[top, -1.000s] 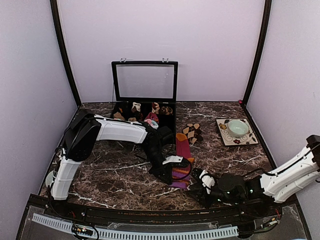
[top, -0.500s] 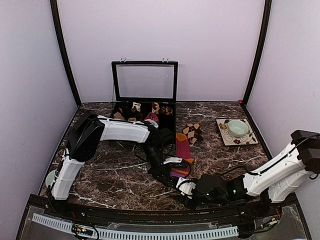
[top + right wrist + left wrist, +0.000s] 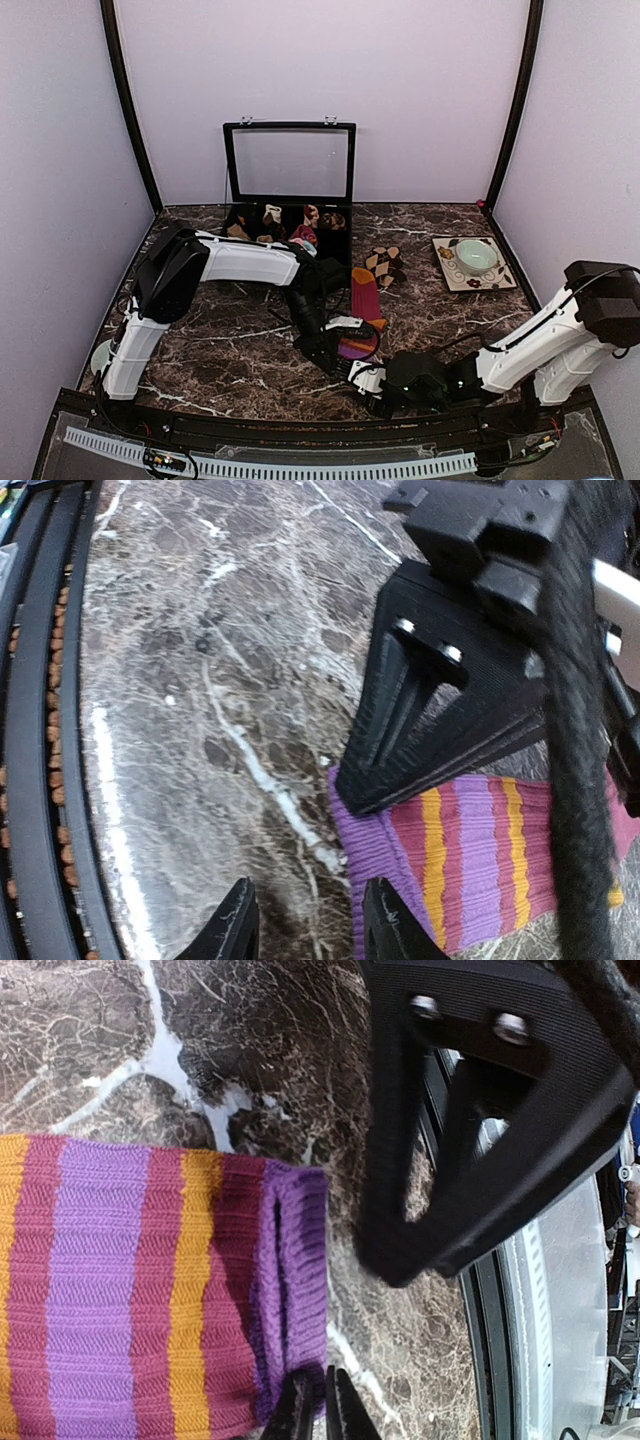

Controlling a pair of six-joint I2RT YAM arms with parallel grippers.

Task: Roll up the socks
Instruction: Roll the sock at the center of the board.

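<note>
The left gripper [image 3: 322, 1407] has its two thin black fingers pressed together, pinching the corner of the purple cuff of the long magenta sock with purple and orange stripes [image 3: 130, 1290]. From there the sock lies flat and runs away toward the back, with its orange toe at the far end. The right gripper [image 3: 312, 925] is low, just in front of the same cuff. Its fingers are spread apart and nothing is between them.

Under both grippers is a dark brown marble table with white veins [image 3: 230, 340]. Past the toe lies a small brown and beige diamond sock [image 3: 385, 265]. Behind that stands a black case with its lid up [image 3: 290, 165]. Off to the right sits a square patterned plate with a pale green bowl [image 3: 475, 258]. Plain lilac walls close in the table.

The left arm comes from the near left, reaches across to the middle and bends down onto the sock. The right arm lies low along the front edge and points left.

From above, the grippers cover the cuff end. The things in the case are too small to tell.
</note>
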